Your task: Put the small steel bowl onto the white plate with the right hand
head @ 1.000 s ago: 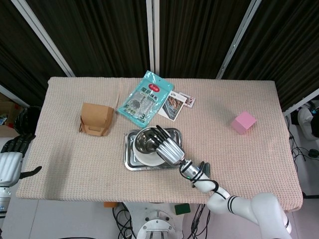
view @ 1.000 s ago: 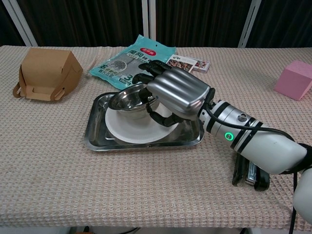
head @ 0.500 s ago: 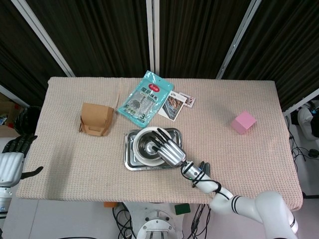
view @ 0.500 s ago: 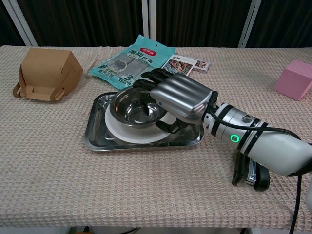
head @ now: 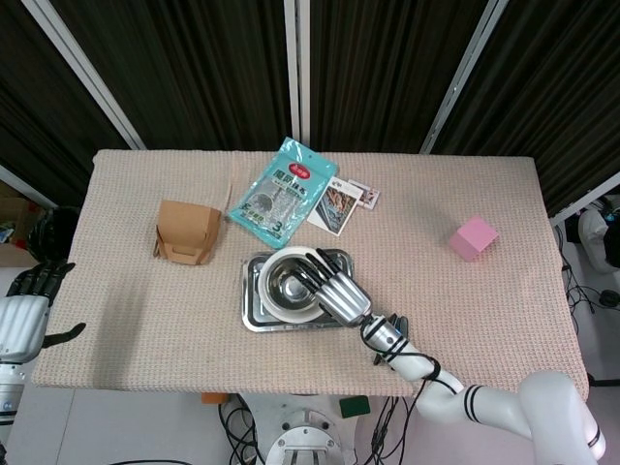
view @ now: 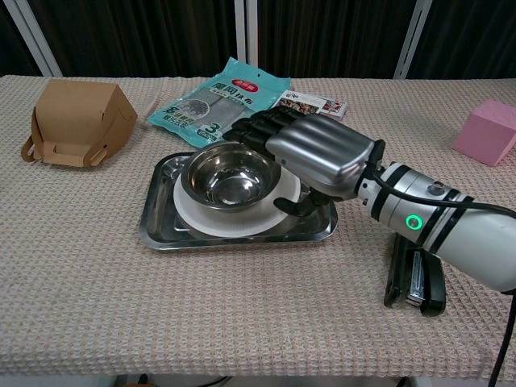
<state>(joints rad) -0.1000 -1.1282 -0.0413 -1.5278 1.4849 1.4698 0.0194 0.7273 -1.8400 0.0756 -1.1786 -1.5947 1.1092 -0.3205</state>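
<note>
The small steel bowl [head: 288, 283] [view: 231, 173] stands upright on the white plate [head: 263, 291] [view: 193, 214], which lies in a steel tray [head: 250, 315] [view: 161, 230]. My right hand [head: 339, 295] [view: 326, 157] is just right of the bowl. Its fingers are spread behind the bowl's far right rim and its thumb lies low by the plate's right edge. It grips nothing. My left hand [head: 24, 310] hangs off the table's left edge with its fingers apart and nothing in it.
A brown cardboard box [head: 184, 232] [view: 76, 121] sits left of the tray. A teal packet [head: 281, 191] [view: 218, 97] and some cards [head: 339, 205] lie behind it. A pink cube [head: 473, 237] [view: 486, 131] is at the far right, and a black stapler [view: 415, 286] lies under my right forearm.
The bowl went from tilted in my right hand to flat on the plate. The hand let it go and drew back a little to the right.
</note>
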